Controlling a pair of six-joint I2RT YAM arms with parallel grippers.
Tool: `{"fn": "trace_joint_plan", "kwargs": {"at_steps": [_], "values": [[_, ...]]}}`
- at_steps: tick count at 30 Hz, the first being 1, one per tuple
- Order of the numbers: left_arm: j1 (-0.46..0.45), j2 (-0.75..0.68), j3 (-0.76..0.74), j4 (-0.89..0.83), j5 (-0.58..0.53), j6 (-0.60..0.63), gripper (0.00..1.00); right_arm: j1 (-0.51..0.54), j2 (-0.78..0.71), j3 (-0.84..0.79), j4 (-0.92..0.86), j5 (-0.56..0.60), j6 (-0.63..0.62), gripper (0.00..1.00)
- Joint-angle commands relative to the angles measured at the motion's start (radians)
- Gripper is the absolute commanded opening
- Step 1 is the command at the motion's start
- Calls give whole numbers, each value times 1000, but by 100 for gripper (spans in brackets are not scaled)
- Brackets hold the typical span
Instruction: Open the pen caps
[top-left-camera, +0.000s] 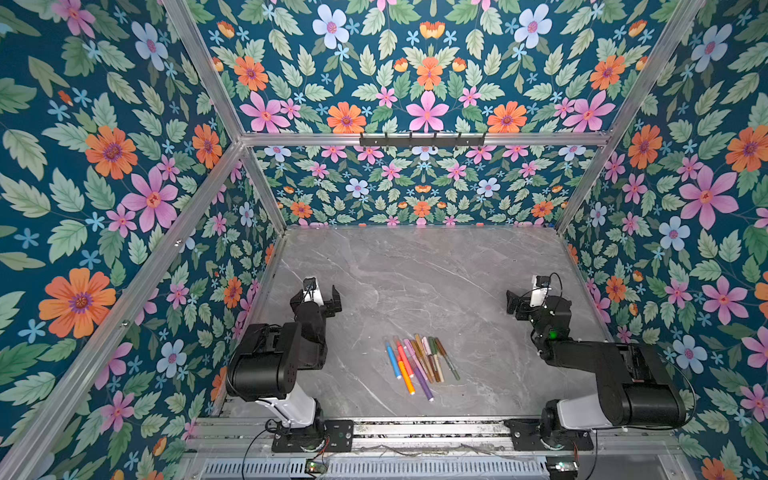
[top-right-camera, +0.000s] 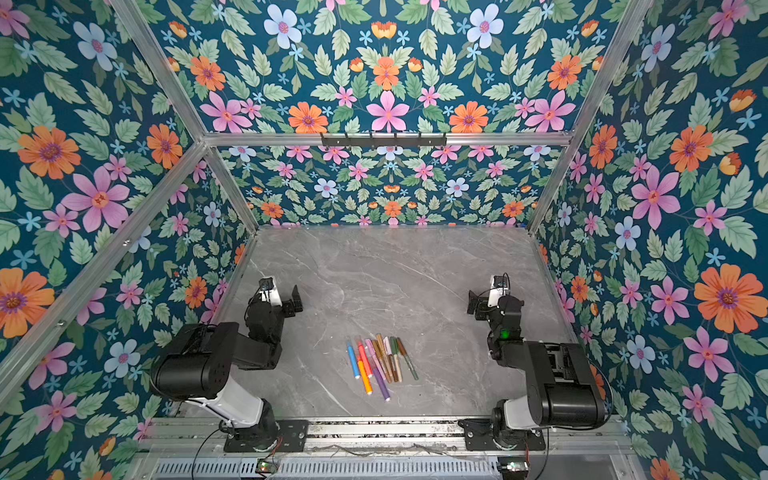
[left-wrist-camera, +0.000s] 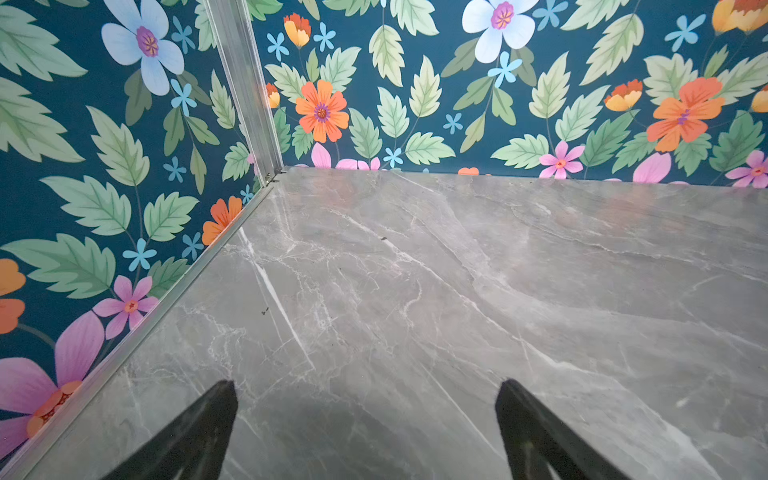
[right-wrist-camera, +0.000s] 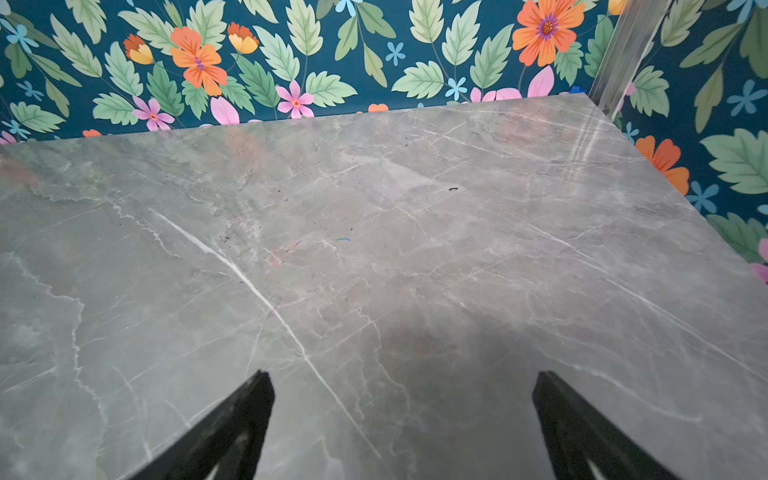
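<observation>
A bundle of several coloured pens (top-left-camera: 419, 365) (top-right-camera: 382, 365) lies near the table's front middle in both top views. The pen caps (top-left-camera: 419, 343) (top-right-camera: 380, 341) appear to sit on the pens' far ends, in pink, tan, brown and olive; they are too small to tell more. My left gripper (top-left-camera: 323, 291) (top-right-camera: 282, 293) hangs open over bare table, back and left of the pens. My right gripper (top-left-camera: 525, 293) (top-right-camera: 485, 295) hangs open back and right of them. In the wrist views both the left gripper (left-wrist-camera: 365, 386) and the right gripper (right-wrist-camera: 403, 376) hold nothing, and no pens show.
The grey marble table (top-left-camera: 415, 270) is boxed in by floral walls with aluminium frame posts (left-wrist-camera: 245, 83) (right-wrist-camera: 623, 45) at the back corners. A black hook rail (top-left-camera: 422, 139) hangs on the back wall. The arm bases stand on a metal rail (top-left-camera: 428, 428) at the front edge.
</observation>
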Motion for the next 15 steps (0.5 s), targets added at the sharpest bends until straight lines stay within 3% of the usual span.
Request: {"fn": "trace_joint_plan", "kwargs": {"at_steps": [1, 15], "values": [[-4, -5, -3, 39, 75, 30, 100, 1, 3, 4, -3, 7, 10, 99], [-4, -4, -5, 43, 71, 32, 100, 11, 2, 4, -1, 22, 5, 99]]}}
